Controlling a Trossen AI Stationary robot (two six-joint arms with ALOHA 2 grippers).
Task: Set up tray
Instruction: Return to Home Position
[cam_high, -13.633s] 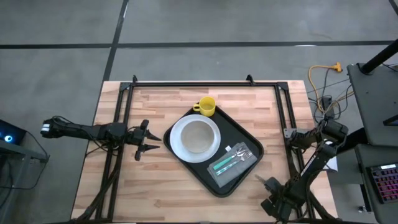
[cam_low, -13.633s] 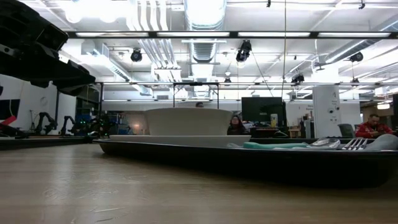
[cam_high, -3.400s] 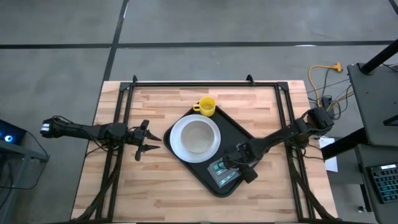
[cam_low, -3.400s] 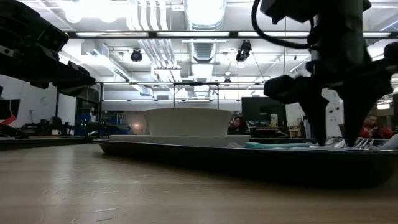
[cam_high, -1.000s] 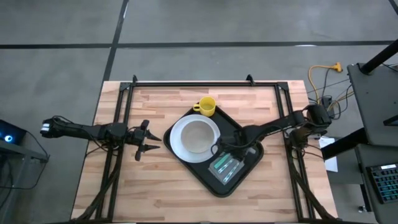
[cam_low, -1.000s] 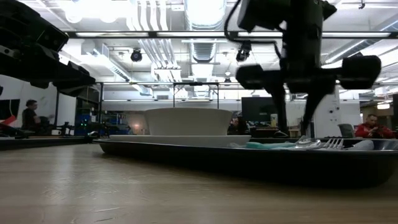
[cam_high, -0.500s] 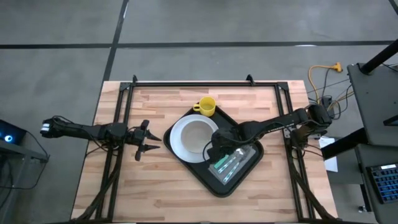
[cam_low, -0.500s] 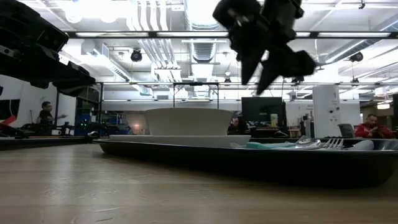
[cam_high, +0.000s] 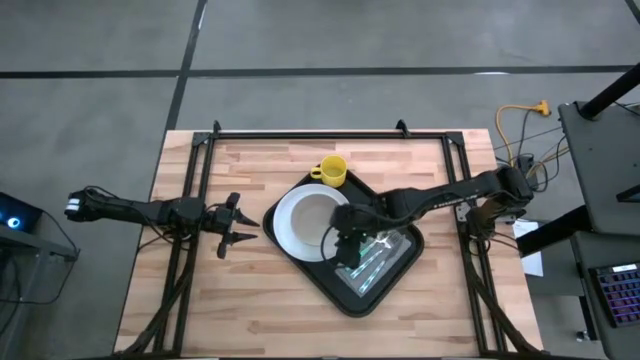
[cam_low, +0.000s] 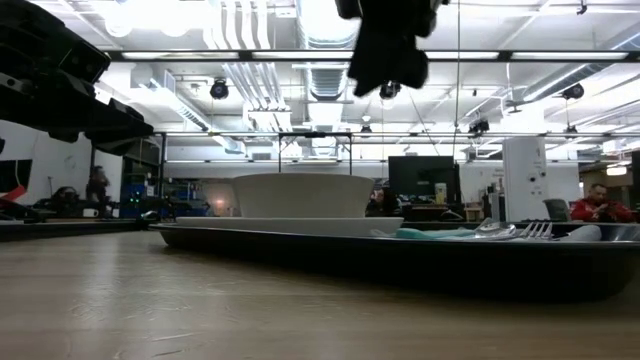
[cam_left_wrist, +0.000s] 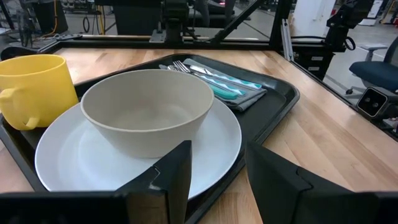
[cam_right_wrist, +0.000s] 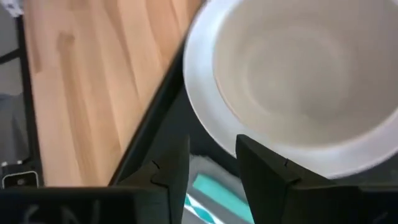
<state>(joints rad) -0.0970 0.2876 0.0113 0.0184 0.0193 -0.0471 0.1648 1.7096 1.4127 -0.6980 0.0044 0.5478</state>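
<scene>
Tray (cam_left_wrist: 277, 99) sits near the middle of the bench (cam_high: 200, 290), turned so one corner points to the far edge, and it carries a full place setting. A plate (cam_high: 285, 235) with a bowl (cam_high: 316, 217) nested on it fills the left half, likely so the two can be lifted as one. A yellow mug (cam_high: 332, 170) stands in the far corner, just beside the plate. A grey napkin (cam_left_wrist: 249, 99) lies on the right half, with the cutlery (cam_left_wrist: 217, 78) laid side by side on top, which keeps the pieces together and off the bare tray. The right arm reaches in from the right across the tray. Its end effector (cam_high: 345, 248) hangs over the seam between plate and napkin, fingers apart and holding nothing. The low view shows it well above the dishes, touching none of them. The left end effector (cam_high: 232, 225) waits low over the bench just left of the tray, pointing toward the plate, its fingers also apart and empty. With everything on the tray and both end effectors free, the setting looks finished. The remaining job appears to be bringing the right arm in to the bowl. The main risk there is lowering too soon and clipping the bowl's rim or nudging the cutlery out of line.
</scene>
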